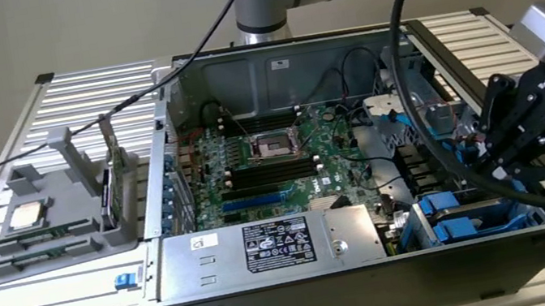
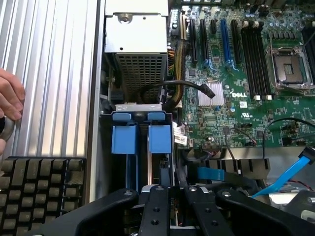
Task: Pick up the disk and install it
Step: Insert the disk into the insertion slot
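The disk (image 1: 475, 221) lies in the drive bay at the near corner of the open computer case (image 1: 380, 280), on the exterior view's right. It shows as a blue carrier frame. In the wrist view its two blue tabs (image 2: 160, 140) point toward the power supply (image 2: 138, 29), and its rails run back under my fingertips. My black gripper (image 1: 487, 162) hangs over the case's right wall, above the bay's outer end. The fingers (image 2: 155, 211) stand close together on the near end of the disk's carrier. The drive's metal body is hidden.
A grey fixture (image 1: 56, 236) on the exterior view's left holds a small silver chip (image 1: 25, 215) and an upright dark card (image 1: 110, 183). The motherboard (image 1: 265, 171) covers part of the case floor. A blue cable (image 2: 288, 179) crosses near the gripper. A hand (image 2: 10, 101) and a keyboard (image 2: 39, 191) lie outside the case.
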You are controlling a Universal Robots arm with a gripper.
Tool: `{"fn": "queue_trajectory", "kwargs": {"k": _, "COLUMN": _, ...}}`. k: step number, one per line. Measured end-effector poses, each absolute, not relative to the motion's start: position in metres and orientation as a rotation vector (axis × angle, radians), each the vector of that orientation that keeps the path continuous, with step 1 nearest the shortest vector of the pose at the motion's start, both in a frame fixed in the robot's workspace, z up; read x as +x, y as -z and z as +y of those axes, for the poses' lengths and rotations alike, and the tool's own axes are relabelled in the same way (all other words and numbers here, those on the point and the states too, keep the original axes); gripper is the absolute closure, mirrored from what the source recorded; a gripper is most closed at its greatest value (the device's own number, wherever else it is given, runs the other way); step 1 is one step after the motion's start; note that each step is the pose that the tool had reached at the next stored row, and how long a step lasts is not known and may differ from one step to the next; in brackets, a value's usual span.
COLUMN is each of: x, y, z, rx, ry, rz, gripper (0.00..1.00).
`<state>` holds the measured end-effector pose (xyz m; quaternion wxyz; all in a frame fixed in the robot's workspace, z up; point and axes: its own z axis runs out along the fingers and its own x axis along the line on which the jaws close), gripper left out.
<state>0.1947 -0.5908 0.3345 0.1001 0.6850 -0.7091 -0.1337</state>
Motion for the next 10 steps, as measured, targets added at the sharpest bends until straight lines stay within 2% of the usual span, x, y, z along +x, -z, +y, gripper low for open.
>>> {"fn": "queue_trajectory", "kwargs": {"k": 10, "x": 0.209, "y": -0.333, "z": -0.589, "rx": 1.992, "ry": 0.409, "rz": -2.081, "gripper": 0.83}}
